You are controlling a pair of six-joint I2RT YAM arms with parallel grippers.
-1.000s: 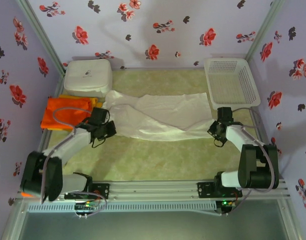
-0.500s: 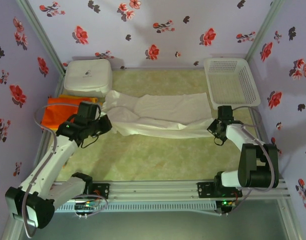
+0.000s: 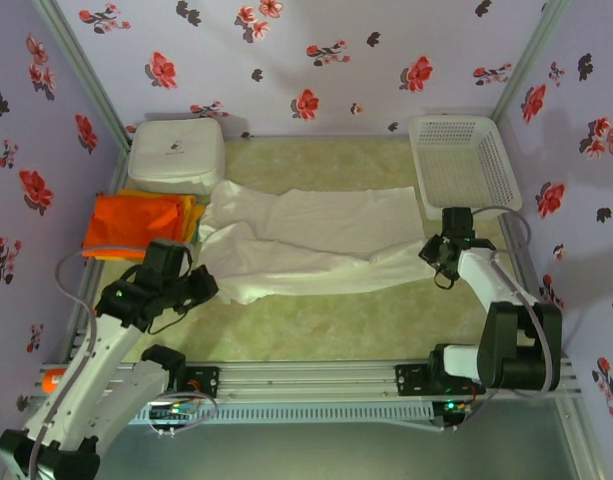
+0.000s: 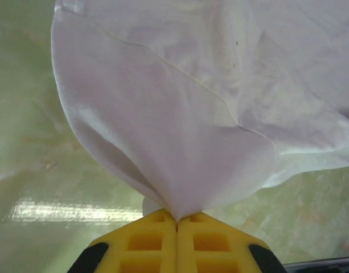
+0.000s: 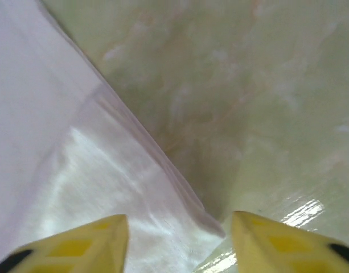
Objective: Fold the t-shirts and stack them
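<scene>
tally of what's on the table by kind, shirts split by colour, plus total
T-shirts: 3 (off-white t-shirt, orange t-shirt, yellow t-shirt peeking out at the orange one's edge)
Rigid boxes: 1 (white box)
Baskets: 1 (mesh basket)
Total: 5

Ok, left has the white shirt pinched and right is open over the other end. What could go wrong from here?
1. The left gripper grips only a small bunch of the off-white shirt; a hard pull could slip it free.
2. The right gripper is open, so that end is loose; the shirt may drag and crumple rather than flatten.
</scene>
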